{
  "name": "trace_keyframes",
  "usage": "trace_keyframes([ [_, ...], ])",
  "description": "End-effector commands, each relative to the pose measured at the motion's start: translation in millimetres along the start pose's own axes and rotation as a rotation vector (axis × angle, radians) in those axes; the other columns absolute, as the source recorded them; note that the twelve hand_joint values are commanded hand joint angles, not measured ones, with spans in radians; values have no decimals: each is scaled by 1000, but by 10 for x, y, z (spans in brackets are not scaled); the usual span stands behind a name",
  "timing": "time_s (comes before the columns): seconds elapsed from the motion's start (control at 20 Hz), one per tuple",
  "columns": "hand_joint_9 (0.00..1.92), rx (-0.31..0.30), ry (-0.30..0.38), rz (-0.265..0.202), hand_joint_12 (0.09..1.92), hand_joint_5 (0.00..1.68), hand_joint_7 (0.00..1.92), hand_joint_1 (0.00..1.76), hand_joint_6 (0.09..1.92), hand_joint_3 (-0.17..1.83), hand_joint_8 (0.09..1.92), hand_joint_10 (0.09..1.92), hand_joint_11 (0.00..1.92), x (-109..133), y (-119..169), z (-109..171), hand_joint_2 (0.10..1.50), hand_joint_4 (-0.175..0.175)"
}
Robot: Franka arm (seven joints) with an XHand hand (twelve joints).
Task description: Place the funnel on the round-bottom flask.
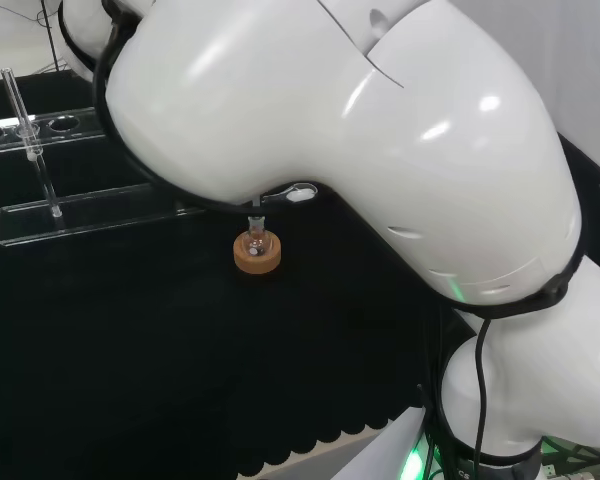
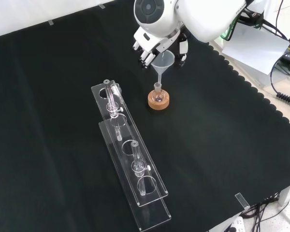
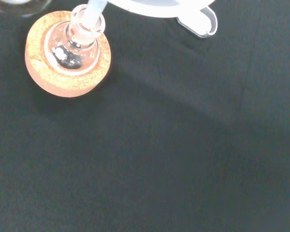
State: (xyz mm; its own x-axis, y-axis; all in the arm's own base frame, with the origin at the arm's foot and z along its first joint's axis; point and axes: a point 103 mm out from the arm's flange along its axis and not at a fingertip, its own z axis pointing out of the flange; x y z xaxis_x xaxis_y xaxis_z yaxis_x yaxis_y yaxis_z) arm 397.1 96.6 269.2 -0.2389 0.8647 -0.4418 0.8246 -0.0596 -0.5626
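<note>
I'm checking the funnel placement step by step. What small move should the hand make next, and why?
Probably lower the funnel a little further, then release: its stem already enters the flask neck on the cork ring, while the hand holds the rim.

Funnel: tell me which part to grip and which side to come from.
Grip the funnel by the rim of its wide cone, coming from above. Its thin stem points down into the neck of the round-bottom flask on the cork ring, so only the cone is free. The hand already sits at that rim; how its fingers lie there is hard to tell.
</note>
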Motion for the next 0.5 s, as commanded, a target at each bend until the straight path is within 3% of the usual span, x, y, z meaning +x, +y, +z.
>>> trace_keyframes([
  [0.05, 1070, 3, -3, 2, 1298, 704, 740, 802, 808, 696, 626, 415, 533, 35, 1, -12, 717, -11],
  [0.5, 1069, 1, -12, -7, 1297, 705, 739, 802, 809, 697, 627, 416, 536, 78, 25, -25, 718, -11],
])
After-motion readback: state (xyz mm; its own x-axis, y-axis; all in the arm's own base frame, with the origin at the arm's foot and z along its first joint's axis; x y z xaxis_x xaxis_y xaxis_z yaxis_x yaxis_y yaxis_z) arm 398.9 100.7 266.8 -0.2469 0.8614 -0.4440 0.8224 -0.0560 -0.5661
